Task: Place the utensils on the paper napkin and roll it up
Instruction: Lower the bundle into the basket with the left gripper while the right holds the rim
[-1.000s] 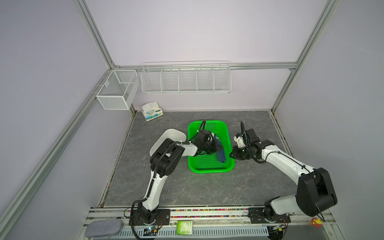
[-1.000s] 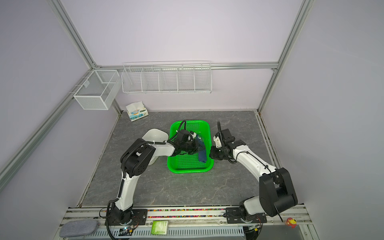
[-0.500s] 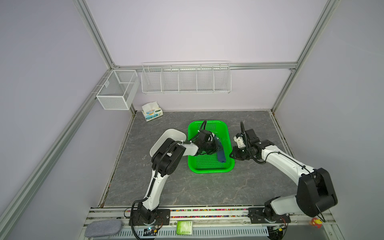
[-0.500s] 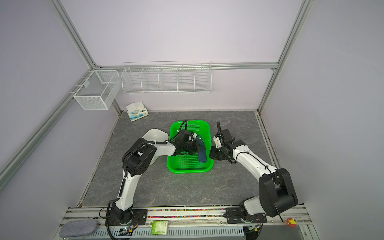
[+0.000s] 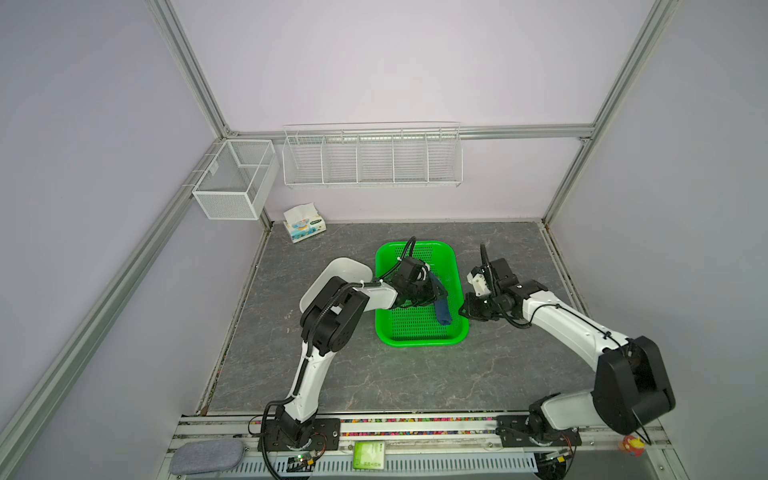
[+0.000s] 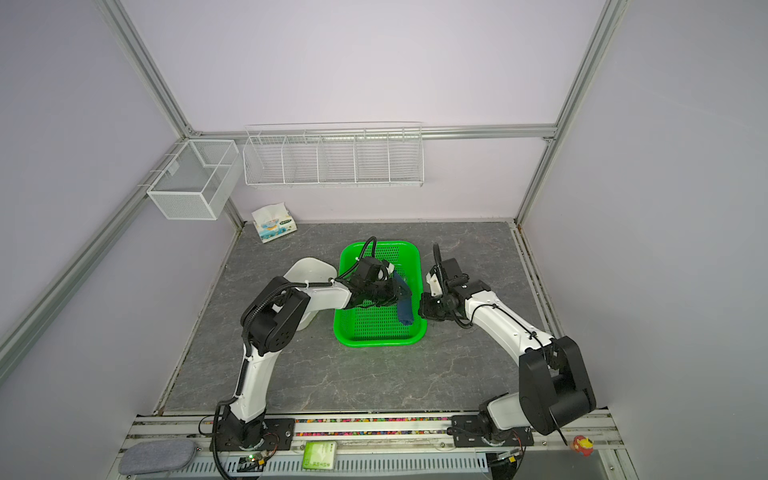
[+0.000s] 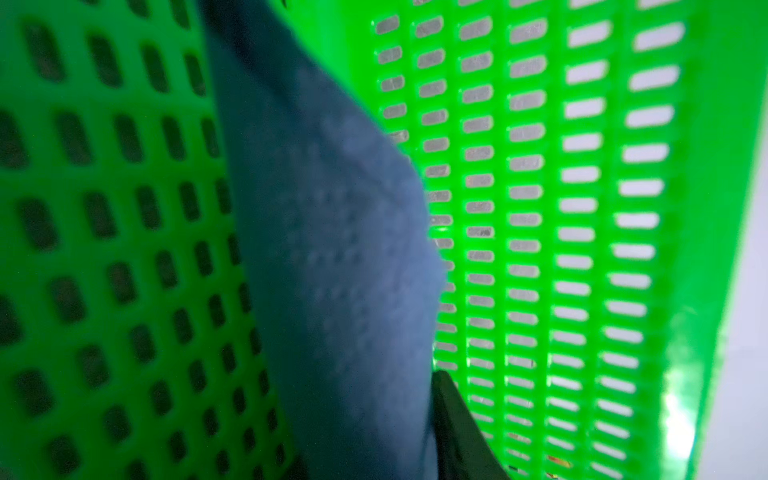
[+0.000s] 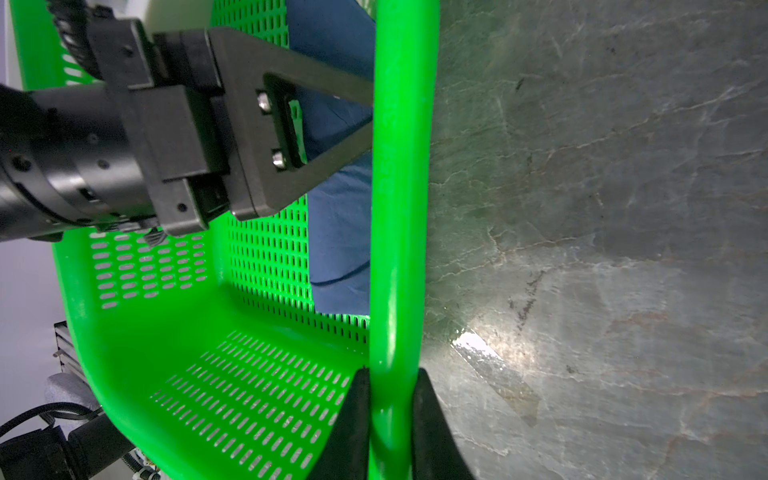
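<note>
Green basket (image 5: 419,341), one, navy napkin (image 5: 443,312), one, right claw (image 8: 390,374) clamping rim.

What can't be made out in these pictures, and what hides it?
- Utensils: none show in any view; whether the napkin wraps them is hidden.
- Left gripper: the basket rim hides its tips in the right wrist view, so jaws open or shut is unclear.
</note>
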`<action>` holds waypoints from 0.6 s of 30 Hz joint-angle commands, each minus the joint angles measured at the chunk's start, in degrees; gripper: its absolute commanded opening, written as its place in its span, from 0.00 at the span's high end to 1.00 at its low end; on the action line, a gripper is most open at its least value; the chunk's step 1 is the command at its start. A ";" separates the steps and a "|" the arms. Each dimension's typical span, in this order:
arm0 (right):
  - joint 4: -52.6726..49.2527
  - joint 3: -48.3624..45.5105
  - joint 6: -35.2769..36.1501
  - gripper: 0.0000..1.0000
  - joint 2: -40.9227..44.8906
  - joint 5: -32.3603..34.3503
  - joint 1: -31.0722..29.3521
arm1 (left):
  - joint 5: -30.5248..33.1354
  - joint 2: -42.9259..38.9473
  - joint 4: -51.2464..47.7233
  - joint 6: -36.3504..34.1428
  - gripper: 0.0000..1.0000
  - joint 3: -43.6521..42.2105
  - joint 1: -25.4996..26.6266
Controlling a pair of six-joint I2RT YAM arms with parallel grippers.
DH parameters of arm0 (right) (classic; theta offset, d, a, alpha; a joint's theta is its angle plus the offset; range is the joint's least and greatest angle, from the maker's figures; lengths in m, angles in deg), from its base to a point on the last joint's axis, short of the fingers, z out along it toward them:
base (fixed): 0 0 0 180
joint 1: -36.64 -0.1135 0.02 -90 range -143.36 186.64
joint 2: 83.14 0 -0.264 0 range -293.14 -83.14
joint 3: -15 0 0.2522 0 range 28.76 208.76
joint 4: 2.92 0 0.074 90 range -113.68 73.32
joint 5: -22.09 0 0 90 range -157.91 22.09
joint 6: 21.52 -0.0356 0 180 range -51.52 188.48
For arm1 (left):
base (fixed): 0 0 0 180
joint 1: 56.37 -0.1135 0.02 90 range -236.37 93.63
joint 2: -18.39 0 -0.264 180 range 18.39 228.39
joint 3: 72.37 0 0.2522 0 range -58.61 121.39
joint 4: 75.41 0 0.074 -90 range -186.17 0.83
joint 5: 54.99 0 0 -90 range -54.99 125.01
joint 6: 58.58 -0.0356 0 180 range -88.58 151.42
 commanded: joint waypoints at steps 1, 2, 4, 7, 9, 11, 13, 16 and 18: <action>-1.79 -0.58 -0.85 0.86 1.71 1.54 -0.10 | 4.05 -1.03 -7.47 -2.57 0.65 -0.14 0.06; -1.83 -0.56 -0.86 0.86 1.75 1.65 -0.14 | 4.44 -1.24 -8.06 -2.86 0.65 -0.06 0.06; -1.83 -0.48 -0.99 0.86 1.82 1.80 -0.17 | 4.96 -1.67 -8.65 -3.18 0.63 -0.16 0.06; -1.82 -0.52 -1.02 0.87 1.83 1.97 -0.11 | 5.71 -2.25 -9.33 -3.47 0.61 -0.49 0.06; -1.79 -0.53 -1.05 0.87 1.84 2.07 -0.14 | 6.07 -2.50 -9.60 -3.75 0.60 -0.67 0.06; -1.72 -0.62 -1.13 0.87 1.99 2.07 -0.13 | 6.16 -2.43 -10.58 -4.31 0.59 -0.37 0.06; -1.75 -0.66 -1.13 0.87 2.10 2.00 -0.13 | 6.73 -2.72 -11.34 -4.61 0.58 -0.46 0.06; -1.90 -0.54 -1.13 0.87 2.23 2.07 -0.17 | 7.41 -3.37 -12.06 -5.10 0.55 -0.87 0.03; -1.91 -0.51 -1.13 0.87 2.21 2.16 -0.21 | 7.86 -3.82 -12.74 -5.53 0.55 -0.90 0.01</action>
